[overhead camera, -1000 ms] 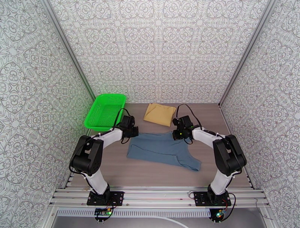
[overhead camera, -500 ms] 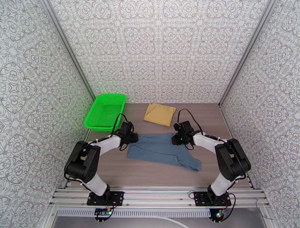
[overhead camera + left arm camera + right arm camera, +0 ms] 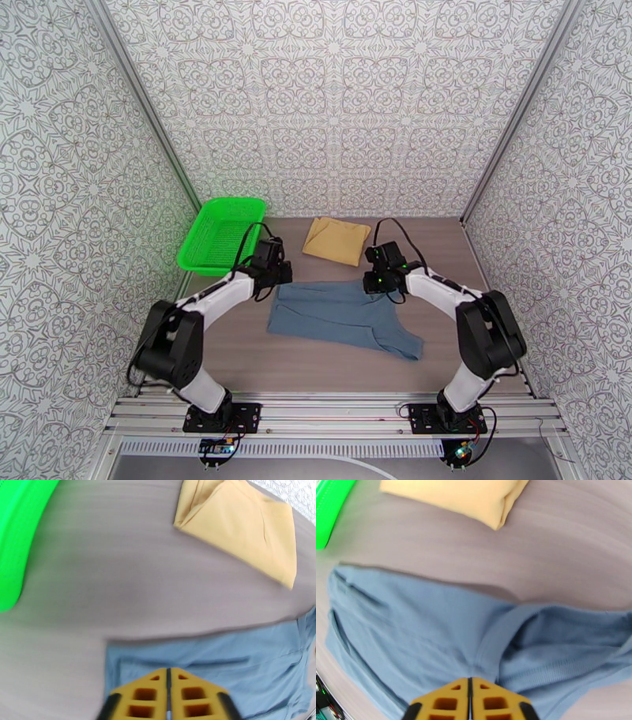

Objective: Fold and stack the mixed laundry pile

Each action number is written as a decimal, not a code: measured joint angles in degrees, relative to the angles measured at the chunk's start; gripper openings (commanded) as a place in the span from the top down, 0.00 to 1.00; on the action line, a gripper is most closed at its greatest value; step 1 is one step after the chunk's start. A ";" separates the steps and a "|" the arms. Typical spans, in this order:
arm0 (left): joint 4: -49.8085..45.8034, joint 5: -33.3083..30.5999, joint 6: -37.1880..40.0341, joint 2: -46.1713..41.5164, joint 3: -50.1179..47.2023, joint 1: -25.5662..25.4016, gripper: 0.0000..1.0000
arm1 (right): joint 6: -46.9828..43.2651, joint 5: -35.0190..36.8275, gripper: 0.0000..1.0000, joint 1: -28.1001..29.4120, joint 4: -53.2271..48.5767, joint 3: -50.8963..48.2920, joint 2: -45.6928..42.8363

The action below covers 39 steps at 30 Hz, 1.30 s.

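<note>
Lying flat on the tabletop (image 3: 237,351), the slate-blue tank top (image 3: 340,312) is stretching between the two arms, its straps pointing toward the near right. The left gripper (image 3: 282,275) is hovering over its far left corner with fingers pressed tight together. The right gripper (image 3: 371,282) — likewise clamped closed — is sitting over the far right corner. Whether either is pinching fabric I cannot tell. The folded mustard cloth (image 3: 337,241) is resting beyond, apart from the top — the green basket (image 3: 221,233) is sitting at far left.
</note>
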 measured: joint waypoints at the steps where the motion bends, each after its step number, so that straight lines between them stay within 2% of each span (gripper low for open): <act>1: 0.07 0.55 -0.15 2.01 0.83 0.00 1.00 | 0.63 -0.09 0.97 0.00 -0.04 0.00 1.09; 6: -0.07 2.12 -1.29 7.85 0.20 -0.02 1.00 | 3.52 -0.39 0.98 0.04 0.44 -2.58 3.50; 14: 3.23 1.62 -1.95 6.19 -6.05 0.33 1.00 | 6.21 -0.55 0.99 0.04 2.73 -4.79 3.54; 17: 3.69 1.60 -1.95 4.70 -7.69 0.70 1.00 | 6.58 0.00 0.92 0.09 1.40 -3.78 3.67; 18: 3.37 1.44 -1.92 4.13 -8.00 0.79 0.93 | 6.64 0.31 0.89 0.15 0.81 -3.43 3.67; 23: -3.15 -1.05 -0.79 -2.97 -7.21 1.09 0.35 | 6.51 2.25 0.67 0.31 -4.70 -2.71 0.59; 24: -5.09 -1.88 -0.31 -5.01 -5.88 1.20 0.31 | 6.82 2.51 0.65 0.48 -5.84 -2.71 -1.07; 27: -10.21 -3.41 0.26 -9.03 -0.07 2.45 0.30 | 7.76 3.28 0.57 2.45 -8.48 -2.71 -7.48; 30: -13.92 -2.43 0.28 -9.86 4.50 5.57 0.29 | 9.99 4.57 0.51 8.17 -10.47 -2.27 -12.50; 33: -15.54 -0.90 0.26 -9.79 3.87 8.79 0.29 | 12.92 4.96 0.45 16.59 -11.76 0.31 -11.67; 36: -16.26 0.28 -0.07 -10.49 -0.26 10.03 0.30 | 15.82 5.46 0.42 25.31 -12.83 6.19 -5.90; 39: -18.73 1.31 -1.70 -14.88 -5.44 11.74 0.30 | 18.38 5.35 0.41 32.28 -13.20 14.97 2.67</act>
